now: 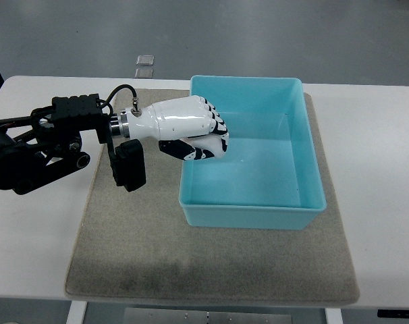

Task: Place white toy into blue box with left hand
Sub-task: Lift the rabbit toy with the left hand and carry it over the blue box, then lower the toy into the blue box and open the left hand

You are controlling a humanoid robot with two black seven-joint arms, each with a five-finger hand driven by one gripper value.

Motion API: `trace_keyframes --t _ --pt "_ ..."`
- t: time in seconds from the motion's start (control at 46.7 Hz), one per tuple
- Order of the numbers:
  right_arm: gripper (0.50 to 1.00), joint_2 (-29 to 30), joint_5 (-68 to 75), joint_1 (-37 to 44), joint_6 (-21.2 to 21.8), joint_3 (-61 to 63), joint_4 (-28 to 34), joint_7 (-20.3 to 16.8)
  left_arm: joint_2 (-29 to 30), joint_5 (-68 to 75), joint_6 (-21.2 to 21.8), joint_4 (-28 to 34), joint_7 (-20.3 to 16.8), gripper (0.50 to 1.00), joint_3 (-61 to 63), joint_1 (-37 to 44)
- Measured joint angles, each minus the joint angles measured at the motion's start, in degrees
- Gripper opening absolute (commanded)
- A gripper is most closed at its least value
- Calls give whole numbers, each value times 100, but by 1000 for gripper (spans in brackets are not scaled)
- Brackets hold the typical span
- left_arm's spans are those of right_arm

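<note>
1. Centrally, the left hand (191, 128) reaches in from the left edge and hangs over the left wall of the blue box (306, 162).
2. Its fingers (218, 138) are curled tight into a fist; whether they hold the white toy cannot be told, as no toy shows anywhere.
3. Visible box floor is bare.
4. Box sits right of centre on a grey mat (157, 256), which lies on a white table (380, 223).

White-shelled left hand (191, 128) with black finger joints, black arm (39, 145), looped cable (120, 91).
</note>
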Motion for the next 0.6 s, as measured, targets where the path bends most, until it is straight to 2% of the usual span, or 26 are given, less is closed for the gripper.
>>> trace_keyframes --t 0.171,0.257,0.321,0.343,0.45,0.471,0.535,0.6 --pt "936 0 0 1 0 0 -3 0 0 0 0 41 -1 503 1 2" --pt "936 0 0 1 0 0 -1 0 0 0 0 61 -1 585 1 6" --pt "936 0 0 1 0 0 0 0 0 -4 13 63 0 739 1 6" --pt "936 0 0 0 0 0 -1 0 0 -8 18 63 0 758 1 6" --pt "936 0 0 0 0 0 -2 0 0 -31 47 64 1 776 -3 6" --pt "936 0 1 0 -1 0 -2 0 0 -32 50 64 1 788 -4 6" --pt "936 0 1 0 -2 0 0 0 0 -45 51 64 2 874 -6 6" --pt "936 0 1 0 -2 0 1 0 0 -64 59 64 2 887 -7 7"
